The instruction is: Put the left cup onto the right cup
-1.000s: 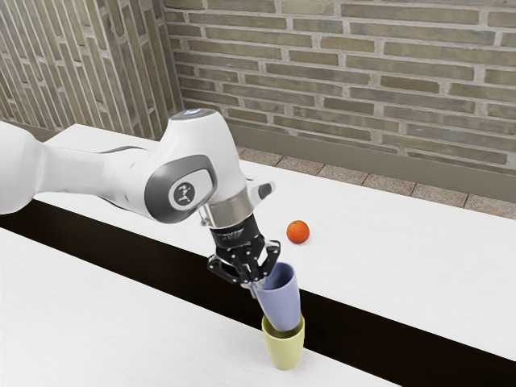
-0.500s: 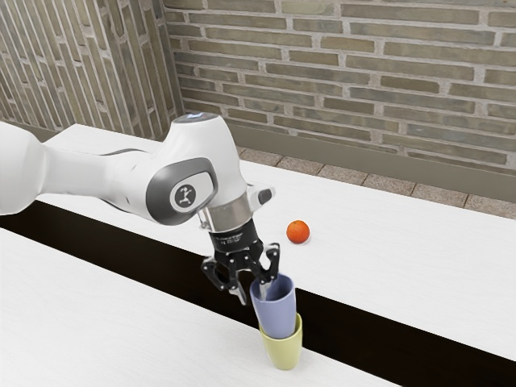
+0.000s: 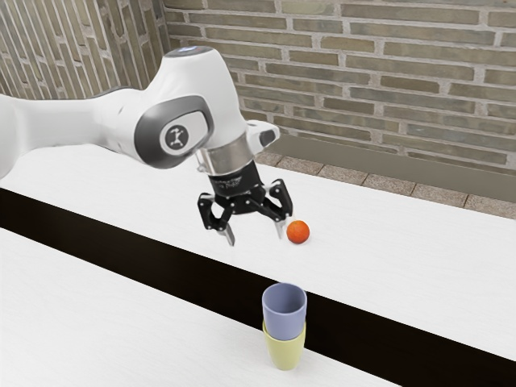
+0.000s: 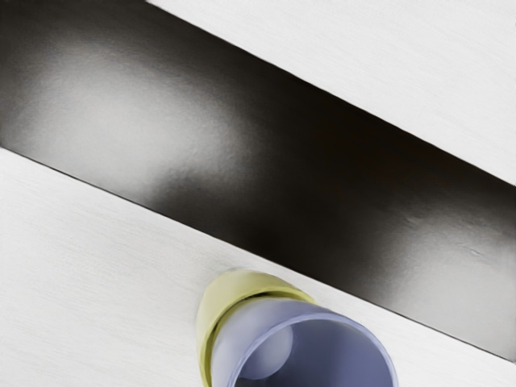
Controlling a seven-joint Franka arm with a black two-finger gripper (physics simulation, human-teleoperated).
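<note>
A lavender-blue cup [image 3: 284,309] stands upright, nested inside a yellow-green cup [image 3: 284,347] near the front edge of the white table. My gripper [image 3: 255,231] hangs open well above and slightly toward the exterior view's left of the stacked cups, with nothing between its fingers. In the wrist view the blue cup [image 4: 310,355] sits inside the yellow cup [image 4: 222,302] just below my hand, its open mouth facing up.
A small orange [image 3: 298,231] lies on the far white table strip [image 3: 403,242], just beside my raised fingers. A dark band [image 3: 161,266] runs across the table between the white strips. A brick wall stands behind.
My fingers opened and let go of the blue cup, which settled upright into the yellow cup. My hand then rose and drew back from the stack.
</note>
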